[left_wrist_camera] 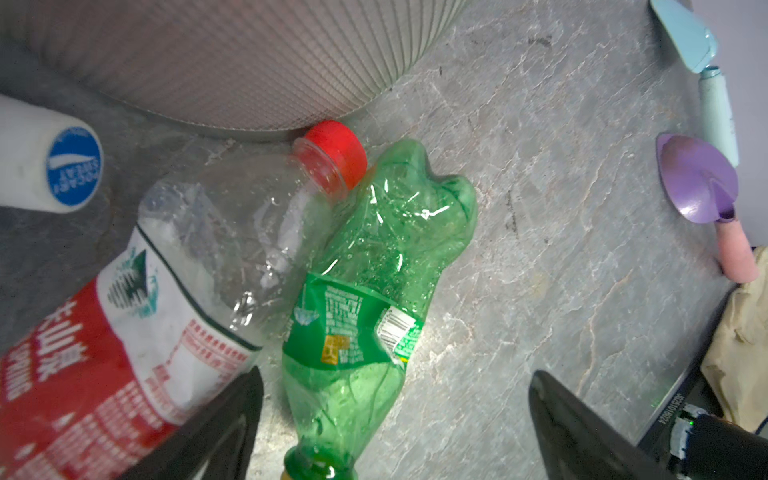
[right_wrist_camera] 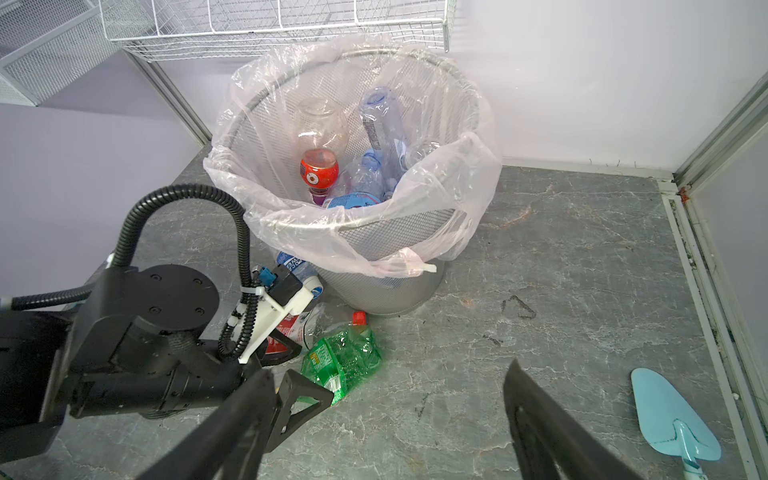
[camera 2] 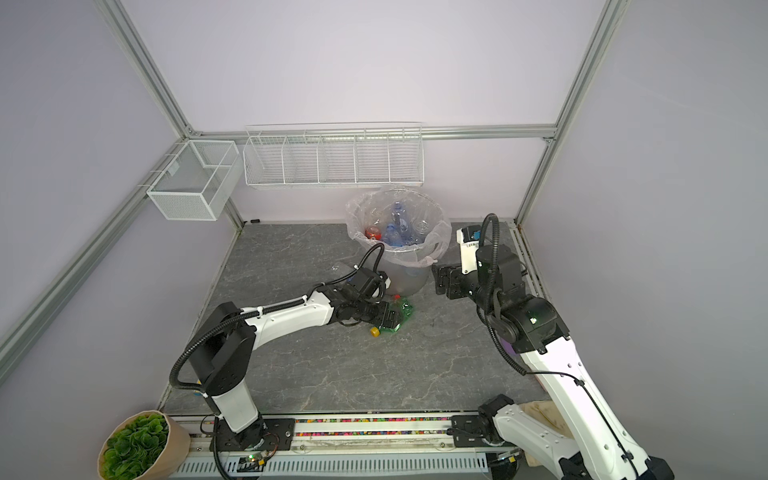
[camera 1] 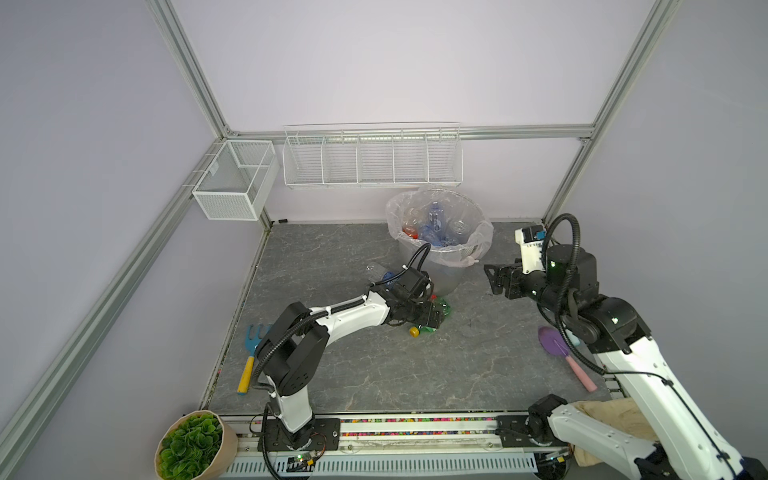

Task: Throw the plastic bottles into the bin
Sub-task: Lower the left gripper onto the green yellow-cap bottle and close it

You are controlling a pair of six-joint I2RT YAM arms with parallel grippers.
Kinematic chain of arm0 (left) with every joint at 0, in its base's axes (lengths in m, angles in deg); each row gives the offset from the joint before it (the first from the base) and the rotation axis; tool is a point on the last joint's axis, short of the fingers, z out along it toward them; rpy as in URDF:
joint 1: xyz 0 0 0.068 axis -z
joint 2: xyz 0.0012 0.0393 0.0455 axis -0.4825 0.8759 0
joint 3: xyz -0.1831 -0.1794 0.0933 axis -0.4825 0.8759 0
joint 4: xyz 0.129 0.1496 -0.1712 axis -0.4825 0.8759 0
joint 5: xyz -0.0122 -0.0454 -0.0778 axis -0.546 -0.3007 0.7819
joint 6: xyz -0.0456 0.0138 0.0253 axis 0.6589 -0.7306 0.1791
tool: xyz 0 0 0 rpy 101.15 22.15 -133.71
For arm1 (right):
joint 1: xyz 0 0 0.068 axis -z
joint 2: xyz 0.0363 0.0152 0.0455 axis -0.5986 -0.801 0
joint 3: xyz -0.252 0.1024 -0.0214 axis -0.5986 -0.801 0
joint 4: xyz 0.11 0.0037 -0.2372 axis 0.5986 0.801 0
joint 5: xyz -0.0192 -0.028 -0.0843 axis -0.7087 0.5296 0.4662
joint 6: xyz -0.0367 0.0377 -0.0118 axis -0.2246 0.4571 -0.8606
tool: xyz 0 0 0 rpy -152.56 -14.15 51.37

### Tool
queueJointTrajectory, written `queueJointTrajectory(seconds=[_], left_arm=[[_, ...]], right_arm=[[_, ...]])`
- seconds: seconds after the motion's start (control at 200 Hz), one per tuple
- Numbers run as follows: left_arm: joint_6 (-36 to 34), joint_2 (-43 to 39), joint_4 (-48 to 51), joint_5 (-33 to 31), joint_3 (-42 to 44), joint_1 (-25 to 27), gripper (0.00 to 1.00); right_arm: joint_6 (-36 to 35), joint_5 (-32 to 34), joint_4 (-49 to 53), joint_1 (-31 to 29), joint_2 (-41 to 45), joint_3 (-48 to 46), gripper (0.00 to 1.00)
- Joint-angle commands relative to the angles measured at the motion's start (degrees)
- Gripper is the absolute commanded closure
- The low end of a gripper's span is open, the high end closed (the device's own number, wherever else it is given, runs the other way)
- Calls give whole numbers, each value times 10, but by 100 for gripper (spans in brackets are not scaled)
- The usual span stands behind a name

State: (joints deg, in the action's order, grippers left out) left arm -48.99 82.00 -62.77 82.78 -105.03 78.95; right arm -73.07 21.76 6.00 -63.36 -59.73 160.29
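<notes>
Left wrist view: left gripper [left_wrist_camera: 395,415] spread wide, straddling crushed green bottle [left_wrist_camera: 374,266] on tabletop [left_wrist_camera: 540,208]; nothing pinched.

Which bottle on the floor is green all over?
The crushed green bottle between the left claw's open fingers. The bottle beside it is clear with a red cap and red-and-white label.

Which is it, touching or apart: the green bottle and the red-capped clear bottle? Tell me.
Touching. The left wrist view shows the red cap of the clear bottle pressed against the green bottle, no floor visible between them.
</notes>
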Motion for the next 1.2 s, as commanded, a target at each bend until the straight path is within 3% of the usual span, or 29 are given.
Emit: queueJointTrajectory(seconds=[0.0, 0.335, 0.735, 0.97, 1.195], left_arm=[[-15, 19, 32, -20, -34, 4, 1], [-14, 67, 49, -24, -64, 5, 8], [9, 86, 34, -51, -42, 17, 17], [23, 92, 28, -63, -30, 21, 34], [34, 65, 27, -71, 2, 25, 59]], right_arm=[[-3, 9, -6, 4, 11, -10, 12], [-3, 16, -5, 9, 21, -14, 11], [1, 15, -7, 11, 26, -17, 12], [3, 17, -5, 13, 32, -21, 11], [6, 19, -6, 14, 35, -24, 12]])
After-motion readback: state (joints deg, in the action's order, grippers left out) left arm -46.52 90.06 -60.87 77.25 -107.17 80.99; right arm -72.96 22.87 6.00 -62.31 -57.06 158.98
